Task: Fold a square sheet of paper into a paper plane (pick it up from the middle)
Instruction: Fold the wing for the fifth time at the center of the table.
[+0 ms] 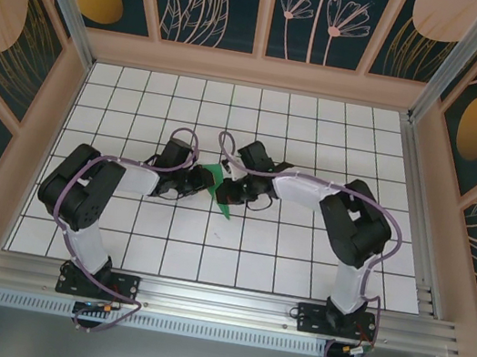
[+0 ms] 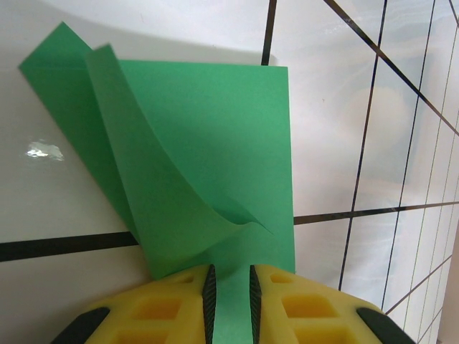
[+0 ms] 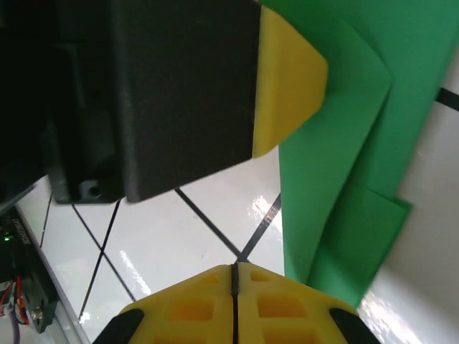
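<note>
**Left claw sits part-open over half-folded green sheet while right claw waits shut beside it**

At the middle of the white tiled table [image 1: 297, 263], the left gripper [image 2: 229, 287] is part-open over one edge of the square sheet of paper [image 2: 237, 143], and a strip of green runs between its yellow fingers. From that claw the sheet stretches straight ahead, away from the fingertips. One curled flap [image 2: 158, 186] lifts off the flat layer beneath.

Seen from above, the paper lies between the two claws, its long axis slanting from upper left to a pointed tip at lower right. The right gripper [image 3: 234, 279] is closed with nothing between its fingers. In its own camera the green lies just to the right of its tips; whether they touch cannot be told.

The left arm, its claw over the sheet, is the nearer. Pressing the lifted flap down would likely fall to the right arm.

Count: one green sheet, one raised flap, two claws. The folding looks far from done.
</note>
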